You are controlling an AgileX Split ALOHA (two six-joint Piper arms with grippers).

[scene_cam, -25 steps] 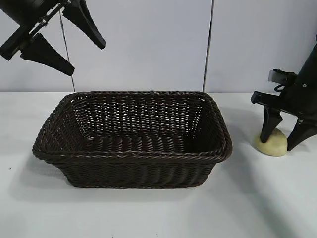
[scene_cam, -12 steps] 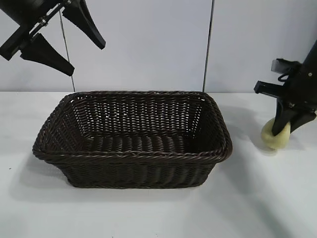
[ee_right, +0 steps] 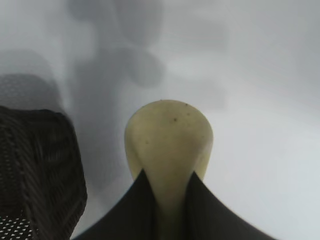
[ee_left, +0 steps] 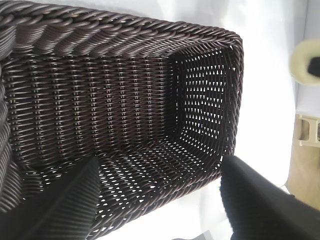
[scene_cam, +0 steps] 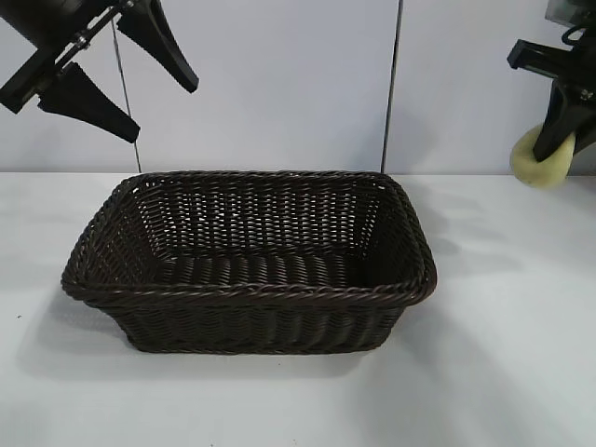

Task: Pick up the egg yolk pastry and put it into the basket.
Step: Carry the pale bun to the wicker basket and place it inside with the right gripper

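Observation:
The egg yolk pastry (scene_cam: pixel 538 160), a small pale yellow bun, hangs in the air well above the table at the far right. My right gripper (scene_cam: pixel 551 147) is shut on it. In the right wrist view the two dark fingers pinch the pastry (ee_right: pixel 168 140) from both sides, squeezing it narrow, with the right gripper (ee_right: pixel 167 175) over white table. The dark brown wicker basket (scene_cam: pixel 247 291) stands in the middle of the table, nothing inside it. My left gripper (scene_cam: pixel 163 112) hangs open high at the upper left, above the basket's left end (ee_left: pixel 125 37).
White table surface lies all around the basket, with a wide strip between its right rim and the pastry. A pale wall with a vertical dark seam (scene_cam: pixel 392 84) closes the back. A corner of the basket (ee_right: pixel 35 165) shows beside the right gripper.
My right gripper closed on the pastry where it lay on the table, then rose with it, lifting it well clear of the surface. The left arm stayed still.

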